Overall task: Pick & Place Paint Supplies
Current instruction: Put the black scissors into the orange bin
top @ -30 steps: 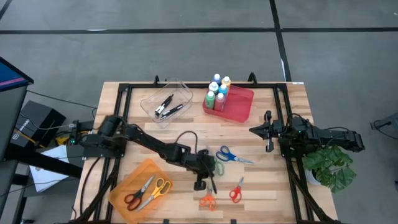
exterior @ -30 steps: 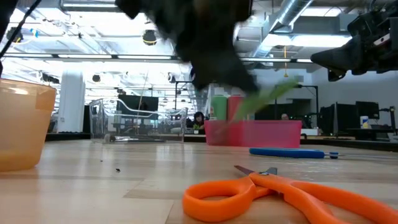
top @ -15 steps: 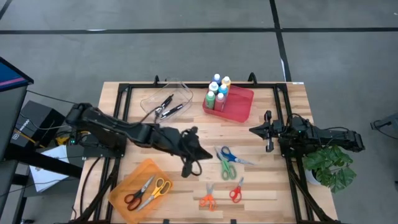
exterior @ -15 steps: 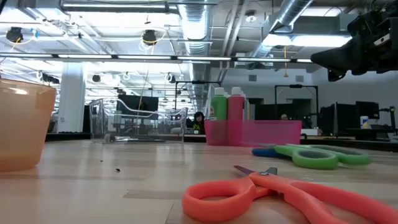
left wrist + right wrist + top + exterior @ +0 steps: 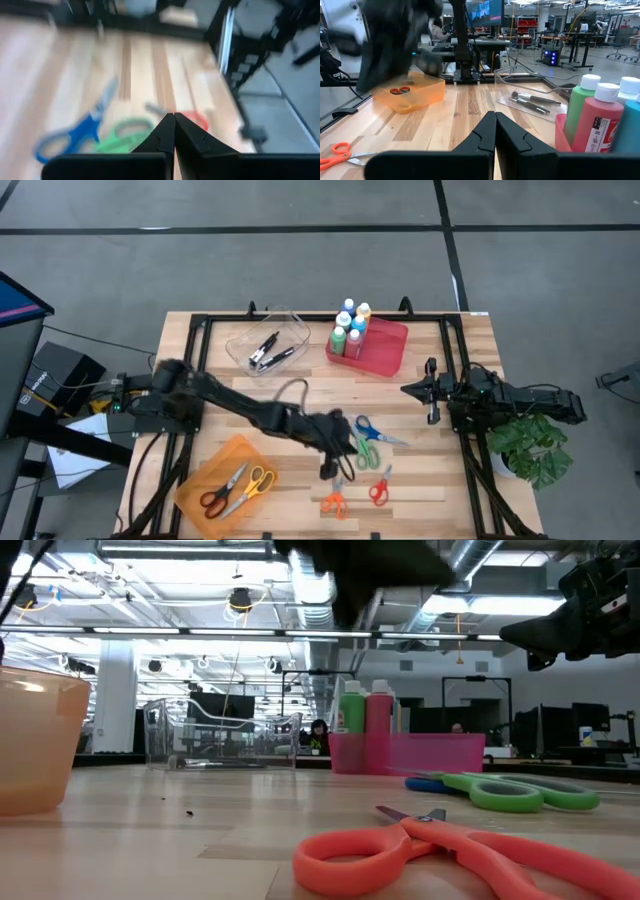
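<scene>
The paint bottles [image 5: 350, 325], with white caps and green, blue, pink and yellow bodies, stand upright in the left end of a red bin [image 5: 385, 350] at the table's far middle. The low view shows a green bottle [image 5: 351, 708] and a pink one; the right wrist view shows a green bottle [image 5: 582, 107] and a red one [image 5: 600, 122]. My left gripper [image 5: 328, 468] hovers shut above the table's near middle, over loose scissors, far from the bottles; its shut fingertips [image 5: 173, 117] touch nothing. My right gripper [image 5: 406, 390] waits shut [image 5: 495, 117] to the right of the bin.
Green scissors [image 5: 366, 450] and blue scissors [image 5: 372, 430] lie side by side right of my left gripper; orange scissors [image 5: 333, 502] and red scissors [image 5: 380, 488] lie nearer the front edge. An orange bin [image 5: 225, 478] holds more scissors. A clear bin [image 5: 268, 345] holds pen-like tools.
The green scissors, up in the air beside my left gripper a second ago, now lie flat on the table next to the blue pair. My left gripper pulled back toward the table's left, then swung right and toward the near edge again.
</scene>
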You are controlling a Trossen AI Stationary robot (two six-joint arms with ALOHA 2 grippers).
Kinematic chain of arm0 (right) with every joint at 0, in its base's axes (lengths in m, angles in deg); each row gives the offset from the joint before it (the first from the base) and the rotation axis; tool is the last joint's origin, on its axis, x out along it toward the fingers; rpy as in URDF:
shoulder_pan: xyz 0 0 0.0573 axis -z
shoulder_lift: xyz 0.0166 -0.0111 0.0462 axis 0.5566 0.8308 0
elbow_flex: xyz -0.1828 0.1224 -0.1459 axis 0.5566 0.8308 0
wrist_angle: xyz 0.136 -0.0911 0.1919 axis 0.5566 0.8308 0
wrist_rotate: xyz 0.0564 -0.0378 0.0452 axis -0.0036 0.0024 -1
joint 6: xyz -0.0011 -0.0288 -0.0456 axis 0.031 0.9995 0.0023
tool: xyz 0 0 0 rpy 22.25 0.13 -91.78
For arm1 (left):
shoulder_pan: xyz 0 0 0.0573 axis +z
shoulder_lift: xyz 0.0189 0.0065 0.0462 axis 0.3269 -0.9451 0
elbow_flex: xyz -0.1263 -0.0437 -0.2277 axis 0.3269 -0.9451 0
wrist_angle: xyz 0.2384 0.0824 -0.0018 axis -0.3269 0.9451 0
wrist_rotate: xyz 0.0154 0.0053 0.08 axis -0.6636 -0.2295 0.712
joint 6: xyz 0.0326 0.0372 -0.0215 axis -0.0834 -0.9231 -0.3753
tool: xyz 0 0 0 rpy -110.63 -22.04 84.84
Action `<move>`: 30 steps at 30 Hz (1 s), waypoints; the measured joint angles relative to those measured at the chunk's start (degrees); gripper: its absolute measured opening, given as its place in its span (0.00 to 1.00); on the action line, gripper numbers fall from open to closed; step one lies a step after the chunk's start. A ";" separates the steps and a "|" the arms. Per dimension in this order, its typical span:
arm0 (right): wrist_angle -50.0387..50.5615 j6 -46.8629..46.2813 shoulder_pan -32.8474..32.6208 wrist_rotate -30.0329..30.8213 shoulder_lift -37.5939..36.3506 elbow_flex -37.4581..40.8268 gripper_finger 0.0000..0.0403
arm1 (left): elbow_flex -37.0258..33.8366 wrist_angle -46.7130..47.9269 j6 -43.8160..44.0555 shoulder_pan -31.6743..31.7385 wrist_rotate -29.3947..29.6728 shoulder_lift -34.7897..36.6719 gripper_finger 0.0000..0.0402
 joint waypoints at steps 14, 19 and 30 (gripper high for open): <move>0.00 0.00 -0.01 0.00 0.00 -0.02 0.00 | 4.29 -15.37 1.24 -0.65 -4.26 -22.05 0.00; 0.01 0.00 -0.01 -0.01 0.00 -0.02 0.00 | 11.29 -6.87 1.20 -0.33 -1.08 -25.95 0.00; -0.02 0.00 0.02 0.01 0.00 -0.02 0.00 | 14.38 16.65 7.54 -0.18 -0.27 -22.53 0.00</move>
